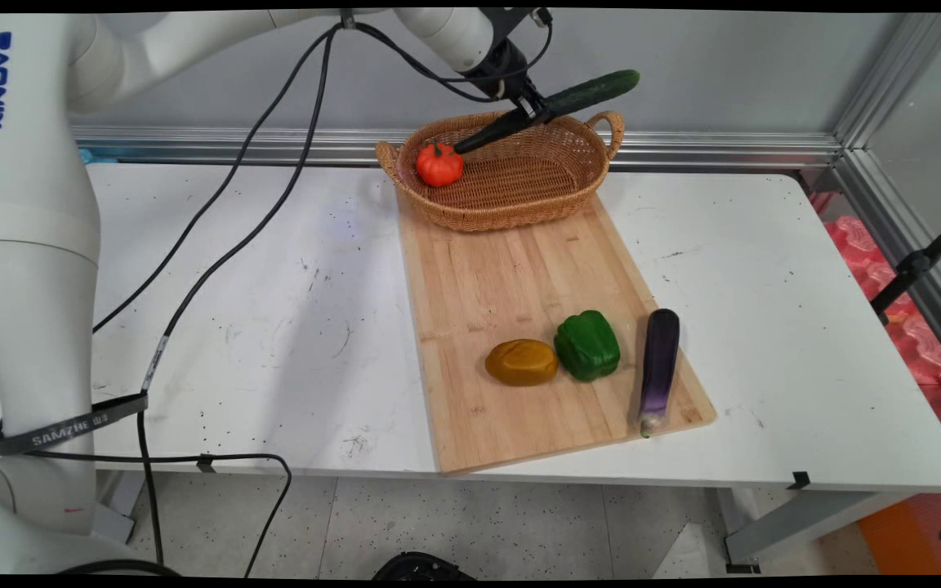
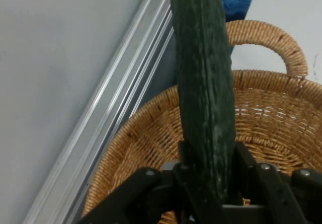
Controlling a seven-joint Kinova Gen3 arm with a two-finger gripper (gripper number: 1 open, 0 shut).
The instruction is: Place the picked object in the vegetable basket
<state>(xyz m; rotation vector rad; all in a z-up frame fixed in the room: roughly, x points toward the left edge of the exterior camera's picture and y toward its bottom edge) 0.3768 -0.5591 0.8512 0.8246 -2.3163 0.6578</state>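
Note:
My gripper (image 1: 537,109) is shut on a long dark green cucumber (image 1: 552,106), holding it tilted in the air above the wicker basket (image 1: 519,208) at the back of the table. In the hand view the cucumber (image 2: 204,83) runs up the middle between the fingers (image 2: 246,166), with the basket's woven rim (image 2: 151,118) and a handle (image 2: 282,43) behind it. A small red tomato (image 1: 439,164) lies inside the basket at its left end, just below the cucumber's lower tip.
A wooden cutting board (image 1: 519,278) lies under the basket. A brown potato (image 1: 522,362), a green bell pepper (image 1: 587,345) and a purple eggplant (image 1: 658,367) sit at its near end. Black cables (image 1: 217,269) hang across the table's left side.

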